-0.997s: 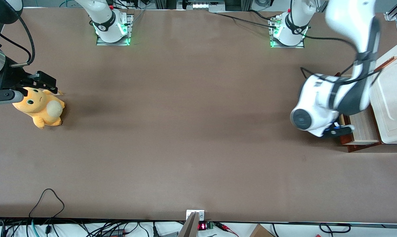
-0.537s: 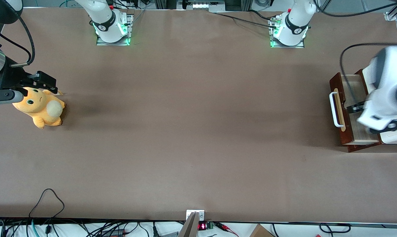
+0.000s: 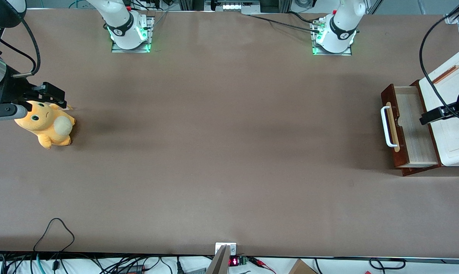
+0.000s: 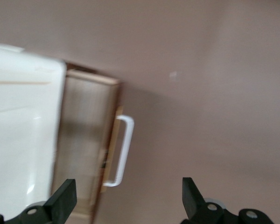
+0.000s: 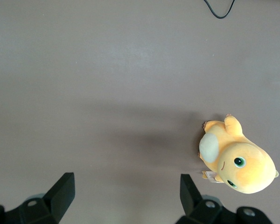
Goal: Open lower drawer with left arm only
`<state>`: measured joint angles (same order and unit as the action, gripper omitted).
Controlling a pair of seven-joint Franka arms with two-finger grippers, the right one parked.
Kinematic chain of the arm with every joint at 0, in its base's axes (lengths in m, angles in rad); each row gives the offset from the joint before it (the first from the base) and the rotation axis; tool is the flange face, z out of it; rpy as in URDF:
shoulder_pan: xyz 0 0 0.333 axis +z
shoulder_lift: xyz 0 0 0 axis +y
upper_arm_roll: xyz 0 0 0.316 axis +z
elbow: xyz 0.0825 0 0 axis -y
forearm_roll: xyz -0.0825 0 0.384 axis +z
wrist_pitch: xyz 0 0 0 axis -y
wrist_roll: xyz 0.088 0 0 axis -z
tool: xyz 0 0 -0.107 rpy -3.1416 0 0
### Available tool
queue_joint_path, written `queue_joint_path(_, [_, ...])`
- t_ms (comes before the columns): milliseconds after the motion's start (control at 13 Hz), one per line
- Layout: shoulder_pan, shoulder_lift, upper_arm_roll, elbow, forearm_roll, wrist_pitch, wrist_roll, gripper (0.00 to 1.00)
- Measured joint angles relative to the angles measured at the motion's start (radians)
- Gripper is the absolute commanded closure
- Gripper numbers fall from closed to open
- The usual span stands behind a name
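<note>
Glossy white arm base (image 3: 338, 28), green-lit; black cable (image 3: 427, 57); slim black claw (image 4: 126, 203)

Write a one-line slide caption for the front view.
Lower drawer pulled open; open gripper raised above it, empty.

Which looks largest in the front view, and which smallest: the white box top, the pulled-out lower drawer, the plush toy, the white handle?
1. White box top, though the picture's edge cuts it.
2. Lower drawer, open.
3. Plush toy.
4. White handle.

The gripper, open, hangs above the drawer.
</note>
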<state>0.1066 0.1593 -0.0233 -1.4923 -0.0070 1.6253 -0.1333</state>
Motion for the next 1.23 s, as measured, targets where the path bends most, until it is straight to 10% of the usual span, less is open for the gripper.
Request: queue_joint_path(1227, [-0.031,-0.021,-0.048,0.003,0.018,0.014,0.072,0.0])
